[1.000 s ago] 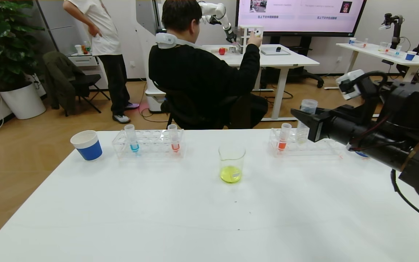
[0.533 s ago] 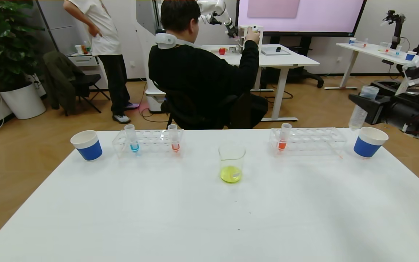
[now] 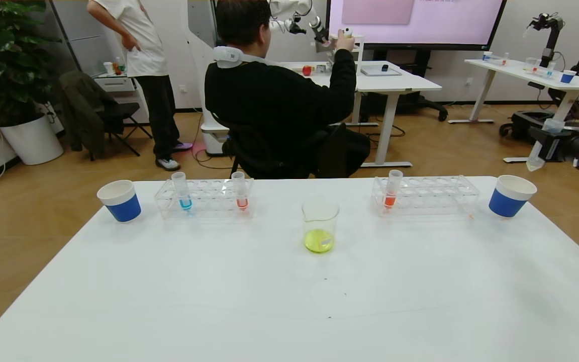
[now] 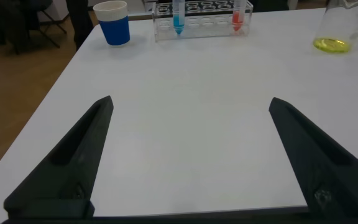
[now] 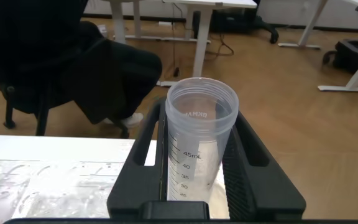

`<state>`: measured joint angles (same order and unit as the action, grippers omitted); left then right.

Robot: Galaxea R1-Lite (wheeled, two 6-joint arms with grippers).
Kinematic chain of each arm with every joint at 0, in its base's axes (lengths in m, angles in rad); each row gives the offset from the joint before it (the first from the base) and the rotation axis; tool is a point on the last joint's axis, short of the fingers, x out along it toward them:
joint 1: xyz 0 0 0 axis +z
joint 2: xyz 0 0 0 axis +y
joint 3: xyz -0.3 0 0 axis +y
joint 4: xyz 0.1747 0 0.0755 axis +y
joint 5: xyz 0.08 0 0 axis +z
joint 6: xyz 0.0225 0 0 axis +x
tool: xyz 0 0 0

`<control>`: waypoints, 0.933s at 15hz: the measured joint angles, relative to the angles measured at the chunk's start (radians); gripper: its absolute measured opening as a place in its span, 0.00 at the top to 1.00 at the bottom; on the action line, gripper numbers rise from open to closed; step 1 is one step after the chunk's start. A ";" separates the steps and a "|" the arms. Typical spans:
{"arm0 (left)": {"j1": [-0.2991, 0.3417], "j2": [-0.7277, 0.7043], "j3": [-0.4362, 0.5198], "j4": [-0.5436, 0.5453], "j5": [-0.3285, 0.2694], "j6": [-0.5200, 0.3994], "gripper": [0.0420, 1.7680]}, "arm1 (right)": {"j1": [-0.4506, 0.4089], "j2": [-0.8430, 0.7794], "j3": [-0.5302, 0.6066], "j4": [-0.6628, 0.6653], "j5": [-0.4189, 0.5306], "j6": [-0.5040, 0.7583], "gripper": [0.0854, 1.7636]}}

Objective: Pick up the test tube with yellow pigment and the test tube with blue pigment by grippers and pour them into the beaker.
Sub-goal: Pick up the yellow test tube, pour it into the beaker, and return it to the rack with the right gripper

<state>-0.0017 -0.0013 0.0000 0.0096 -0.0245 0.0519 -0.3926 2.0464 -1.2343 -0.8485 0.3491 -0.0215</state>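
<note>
We see the white surface (image 3: 279, 301) bare from the beaker (image 3: 320, 225) to its near edge, wide room there on both sides. The beaker stands mid-surface with yellow liquid in its bottom. Left of the beaker: a clear rack (image 3: 205, 198) near the far edge, and past that rack a blue paper cup (image 3: 119, 200). Right of the beaker: a second rack (image 3: 426, 195) with one orange-red tube (image 3: 391, 193), then another blue cup (image 3: 511, 195) by the right edge.

Test tube with blue pigment (image 3: 183, 192) stands upright at the left rack's left end; an orange-red tube (image 3: 240, 191) stands nearer the beaker.

Right gripper (image 3: 546, 142) is off the surface, beyond its right edge, above and right of the right cup. Its jaws are clamped on a graduated clear tube (image 5: 194, 146), tilted, looks drained.

Left gripper (image 4: 188, 155) hovers over the near left of the surface, jaws spread wide, nothing between them, well short of the blue tube.
</note>
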 joint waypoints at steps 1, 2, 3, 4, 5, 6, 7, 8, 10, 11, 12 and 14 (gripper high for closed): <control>0.000 0.000 0.000 0.000 0.000 0.000 0.01 | -0.004 0.031 -0.022 -0.001 0.000 0.000 0.75; 0.000 0.000 0.000 0.000 0.000 0.000 0.01 | -0.006 0.057 -0.040 -0.001 -0.001 -0.001 0.75; 0.000 0.000 0.000 0.000 0.000 0.000 0.01 | -0.007 0.082 -0.057 -0.001 -0.002 -0.001 0.75; 0.000 0.000 0.000 0.000 0.000 0.000 0.01 | -0.010 0.107 -0.074 -0.003 -0.005 -0.001 0.75; 0.000 0.000 0.000 -0.001 0.000 0.000 0.01 | -0.014 0.129 -0.085 -0.006 -0.009 -0.002 0.75; 0.000 0.000 0.000 0.000 0.000 0.000 0.01 | -0.016 0.150 -0.095 -0.010 -0.010 -0.002 0.75; 0.000 0.000 0.000 0.000 0.000 0.000 0.01 | -0.018 0.172 -0.104 -0.012 -0.011 -0.002 0.75; 0.000 0.000 0.000 0.000 0.000 0.000 0.01 | -0.018 0.191 -0.112 -0.015 -0.016 -0.002 0.75; 0.000 0.000 0.000 0.000 0.000 0.000 0.01 | -0.018 0.227 -0.129 -0.023 -0.027 -0.002 0.75; 0.000 0.000 0.000 0.000 0.000 0.000 0.01 | -0.017 0.241 -0.133 -0.024 -0.028 -0.002 0.75; 0.000 0.000 0.000 0.000 0.000 0.000 0.01 | -0.016 0.254 -0.136 -0.025 -0.028 -0.003 0.75; 0.000 0.000 0.000 0.000 0.000 0.000 0.01 | -0.015 0.278 -0.143 -0.027 -0.028 -0.004 0.75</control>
<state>-0.0017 -0.0013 0.0000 0.0091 -0.0240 0.0519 -0.4074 2.3240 -1.3768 -0.8751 0.3213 -0.0253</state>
